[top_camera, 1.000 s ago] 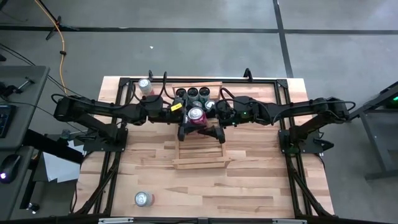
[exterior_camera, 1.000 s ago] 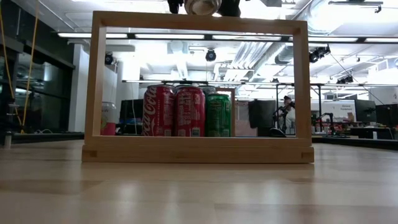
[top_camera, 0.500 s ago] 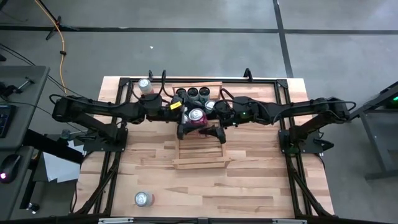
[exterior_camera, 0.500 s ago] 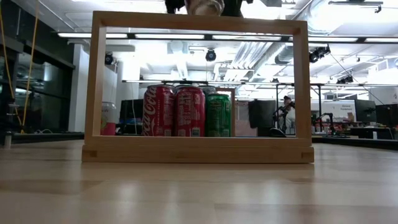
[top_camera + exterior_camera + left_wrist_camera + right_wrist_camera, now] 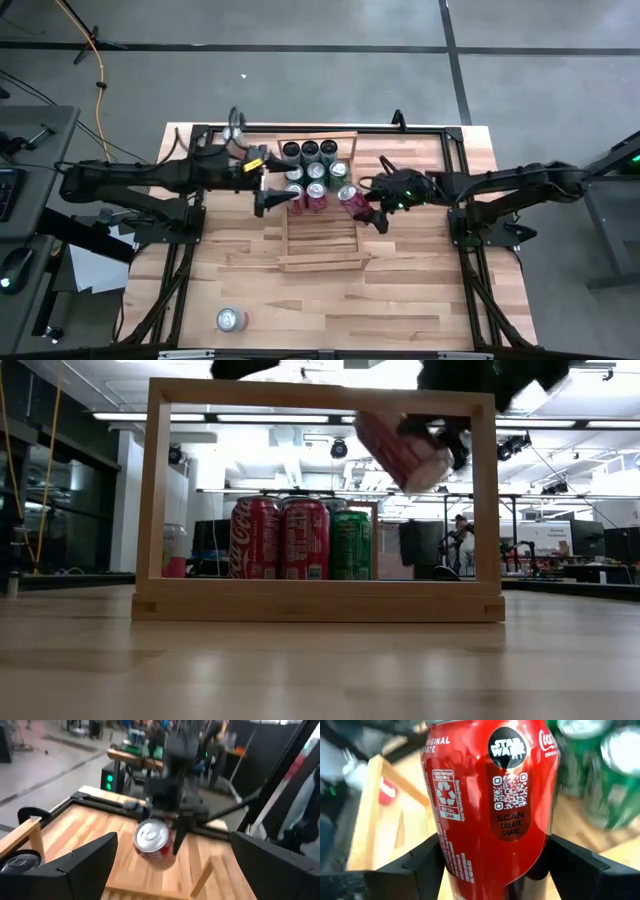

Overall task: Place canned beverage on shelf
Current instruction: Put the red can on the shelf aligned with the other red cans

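Right gripper (image 5: 368,207) holds a red can (image 5: 351,197) at the right side rail of the shelf (image 5: 320,240), jaws clamped on the can's sides. In the right wrist view the can (image 5: 490,795) fills the space between the two dark fingers (image 5: 415,865). From the low view the can (image 5: 402,448) is tilted and well above the table (image 5: 320,660), seen through the upper right of the shelf's wooden end frame (image 5: 320,400).

Left gripper (image 5: 268,195) sits just left of the shelf's far half, jaws spread wide, nothing between them. The left wrist view looks across at the held can (image 5: 152,842) and the right arm behind it.

On the shelf's far end: a row of dark-topped cans (image 5: 310,150) at the far bar, with more cans (image 5: 308,185) just nearer. Low view shows two red cans (image 5: 280,538) and a green can (image 5: 350,543) standing upright there.

Off the shelf: one can (image 5: 233,135) near the table's far left corner, another can (image 5: 231,319) at the near left edge, well apart from the rest.
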`<state>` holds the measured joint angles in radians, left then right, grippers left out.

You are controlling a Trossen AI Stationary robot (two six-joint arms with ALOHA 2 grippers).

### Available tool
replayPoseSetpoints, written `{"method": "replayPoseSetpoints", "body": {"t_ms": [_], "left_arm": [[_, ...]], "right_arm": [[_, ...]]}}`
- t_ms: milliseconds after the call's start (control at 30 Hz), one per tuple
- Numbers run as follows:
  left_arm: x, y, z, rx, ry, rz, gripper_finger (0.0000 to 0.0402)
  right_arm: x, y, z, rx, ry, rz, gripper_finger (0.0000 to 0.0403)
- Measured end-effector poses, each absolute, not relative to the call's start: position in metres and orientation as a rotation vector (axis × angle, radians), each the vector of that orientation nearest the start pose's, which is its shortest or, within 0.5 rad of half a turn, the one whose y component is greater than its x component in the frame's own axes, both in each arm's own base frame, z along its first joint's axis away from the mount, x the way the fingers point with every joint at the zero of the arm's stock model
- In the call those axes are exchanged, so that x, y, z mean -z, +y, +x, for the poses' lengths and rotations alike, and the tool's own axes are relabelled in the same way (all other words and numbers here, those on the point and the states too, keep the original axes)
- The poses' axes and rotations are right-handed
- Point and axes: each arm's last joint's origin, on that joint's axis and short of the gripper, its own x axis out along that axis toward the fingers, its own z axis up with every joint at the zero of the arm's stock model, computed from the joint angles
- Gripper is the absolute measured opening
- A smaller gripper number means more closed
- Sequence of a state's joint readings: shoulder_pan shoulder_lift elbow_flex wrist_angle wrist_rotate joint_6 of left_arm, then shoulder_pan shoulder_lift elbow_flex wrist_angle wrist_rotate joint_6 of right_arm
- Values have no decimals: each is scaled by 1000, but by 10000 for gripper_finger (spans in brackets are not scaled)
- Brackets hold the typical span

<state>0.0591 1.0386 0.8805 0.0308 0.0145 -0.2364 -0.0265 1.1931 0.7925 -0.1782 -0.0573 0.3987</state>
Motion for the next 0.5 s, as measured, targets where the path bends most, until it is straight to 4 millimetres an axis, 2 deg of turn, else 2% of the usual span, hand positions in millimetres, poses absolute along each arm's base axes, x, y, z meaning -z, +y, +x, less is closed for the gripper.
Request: {"method": "replayPoseSetpoints", "body": {"t_ms": [133, 267, 400, 500], "left_arm": [[-327, 12, 215, -132, -4, -315, 380], [-314, 12, 203, -209, -116, -398, 380], [-308, 14, 200, -271, -153, -460, 380], [-309, 14, 200, -285, -166, -470, 381]], "right_arm": [[-214, -3, 233, 132, 379, 534, 278], [-189, -5, 225, 210, 188, 502, 278], [-167, -8, 228, 273, 236, 384, 278], [-160, -10, 239, 270, 269, 323, 278]]}}
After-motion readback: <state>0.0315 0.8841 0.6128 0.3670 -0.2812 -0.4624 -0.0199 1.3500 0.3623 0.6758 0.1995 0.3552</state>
